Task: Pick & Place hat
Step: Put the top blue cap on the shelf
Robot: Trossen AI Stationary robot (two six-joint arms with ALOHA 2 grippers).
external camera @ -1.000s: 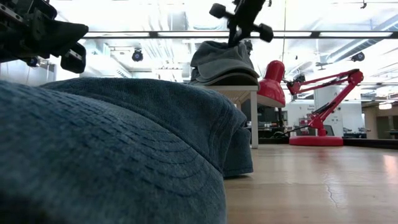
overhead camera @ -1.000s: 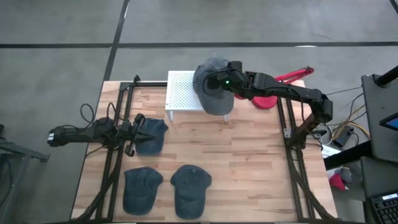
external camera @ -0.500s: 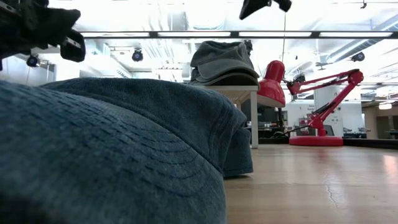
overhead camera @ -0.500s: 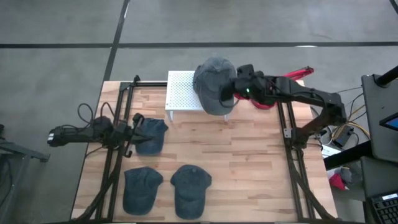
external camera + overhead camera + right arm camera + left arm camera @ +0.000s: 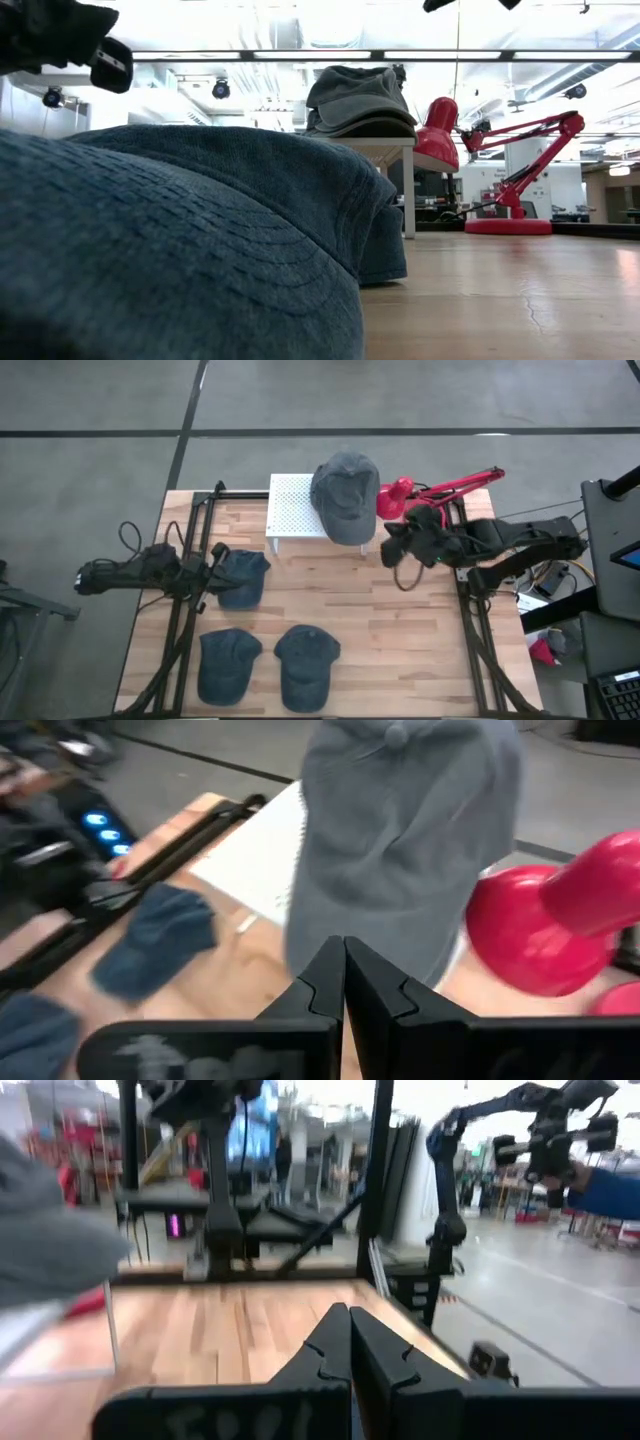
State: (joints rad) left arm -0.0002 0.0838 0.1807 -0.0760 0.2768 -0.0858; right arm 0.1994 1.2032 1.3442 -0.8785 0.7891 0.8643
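Observation:
A grey cap (image 5: pixel 345 495) lies crown up on a white perforated stand (image 5: pixel 290 510) at the table's far edge; it also shows in the low view (image 5: pixel 360 100) and the right wrist view (image 5: pixel 400 840). My right gripper (image 5: pixel 392 545) hangs shut (image 5: pixel 343 960) to the right and near side of the stand, clear of the cap. My left gripper (image 5: pixel 210 575) is shut (image 5: pixel 349 1325) and waits at the table's left, just beside a blue cap (image 5: pixel 242 575) that lies flat on the wood.
Two more blue caps (image 5: pixel 228 660) (image 5: pixel 305 660) lie near the table's near edge; one fills the low view's foreground (image 5: pixel 180 250). A red desk lamp (image 5: pixel 400 500) stands right of the stand. Black frame rails (image 5: pixel 185 610) (image 5: pixel 465 590) run along both table sides.
My right gripper has drawn back from the grey cap on the stand, moving toward the table's right and near side and rising out of the low view's top. The grey cap has stayed on the stand.

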